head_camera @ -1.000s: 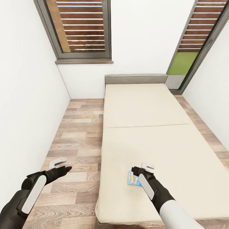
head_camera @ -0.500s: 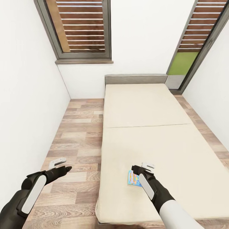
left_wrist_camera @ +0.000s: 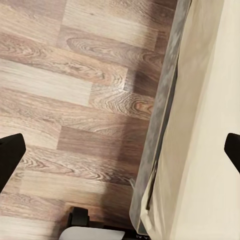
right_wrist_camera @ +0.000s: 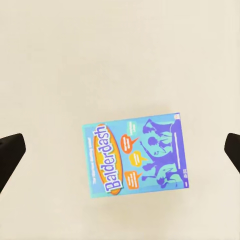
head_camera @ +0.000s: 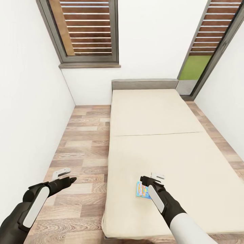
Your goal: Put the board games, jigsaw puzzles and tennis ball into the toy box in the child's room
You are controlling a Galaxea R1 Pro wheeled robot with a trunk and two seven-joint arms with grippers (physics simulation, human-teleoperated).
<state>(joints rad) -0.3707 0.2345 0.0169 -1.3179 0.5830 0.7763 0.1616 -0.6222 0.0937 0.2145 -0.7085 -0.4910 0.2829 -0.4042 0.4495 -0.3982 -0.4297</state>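
Here we hold our right gripper [head_camera: 153, 179] wide open and empty directly above the small blue board game [right_wrist_camera: 136, 154], which lies flat near the bed's [head_camera: 162, 115] near left edge, long axis crossing between our fingertips. Left gripper [head_camera: 65, 175] hangs open over floor.

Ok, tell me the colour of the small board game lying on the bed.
The board game is bright blue with purple figures and a yellow-orange "Balderdash" logo, clearest in the right wrist view.
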